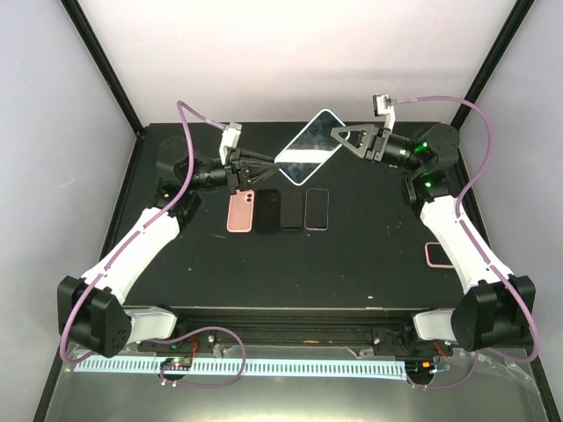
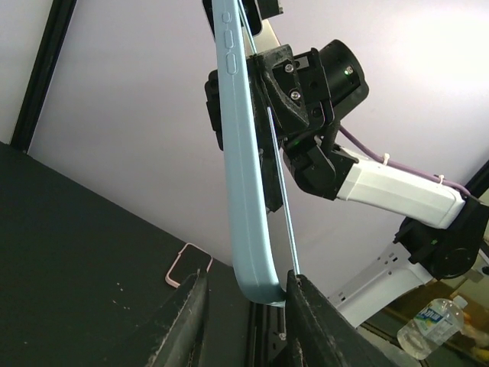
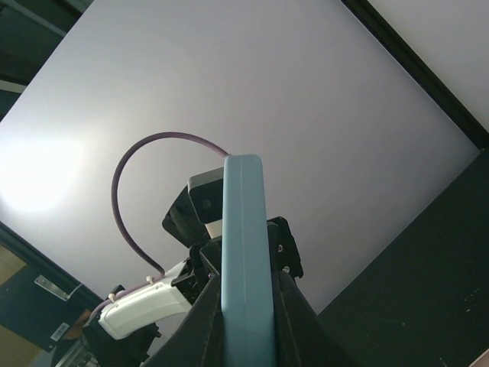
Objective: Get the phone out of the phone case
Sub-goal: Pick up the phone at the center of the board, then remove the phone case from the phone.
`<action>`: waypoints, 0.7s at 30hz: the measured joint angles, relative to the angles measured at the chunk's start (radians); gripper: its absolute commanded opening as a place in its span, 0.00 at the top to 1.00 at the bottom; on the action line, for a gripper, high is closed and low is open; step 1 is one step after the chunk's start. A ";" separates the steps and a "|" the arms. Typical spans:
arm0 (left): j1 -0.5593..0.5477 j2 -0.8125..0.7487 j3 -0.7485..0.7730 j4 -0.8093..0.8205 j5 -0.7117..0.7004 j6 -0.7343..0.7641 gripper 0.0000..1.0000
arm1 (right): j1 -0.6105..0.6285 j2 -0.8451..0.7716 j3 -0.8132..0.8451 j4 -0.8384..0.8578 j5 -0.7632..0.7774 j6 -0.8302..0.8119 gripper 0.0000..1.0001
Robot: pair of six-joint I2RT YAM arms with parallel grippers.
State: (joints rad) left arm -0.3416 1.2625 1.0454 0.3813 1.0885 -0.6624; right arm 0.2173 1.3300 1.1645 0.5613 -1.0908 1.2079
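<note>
Held item: glossy-screened phone in a pale-rimmed case, raised above the surface, tilted, screen up.
Left gripper: tips at the phone's lower-left corner.
Right gripper: closed on the phone's upper-right end.
Support: black surface.
Row beneath, left to right: pink rectangular case; black rectangular slab; second black slab; blue-rimmed dark phone.
Right margin: pink-rimmed dark phone, well apart from the row.
</note>
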 measured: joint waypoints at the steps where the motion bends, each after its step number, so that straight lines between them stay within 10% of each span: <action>1: 0.000 0.000 0.000 -0.003 0.001 0.003 0.71 | -0.001 -0.002 -0.004 0.000 -0.001 0.000 0.99; 21: 0.000 0.000 0.002 -0.031 -0.007 0.020 0.85 | -0.011 -0.018 -0.034 0.031 -0.015 0.020 0.99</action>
State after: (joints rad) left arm -0.3420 1.2629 1.0470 0.3504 1.0817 -0.6426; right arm 0.2066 1.3117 1.1305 0.5922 -1.1057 1.2278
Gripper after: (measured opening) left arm 0.174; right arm 0.124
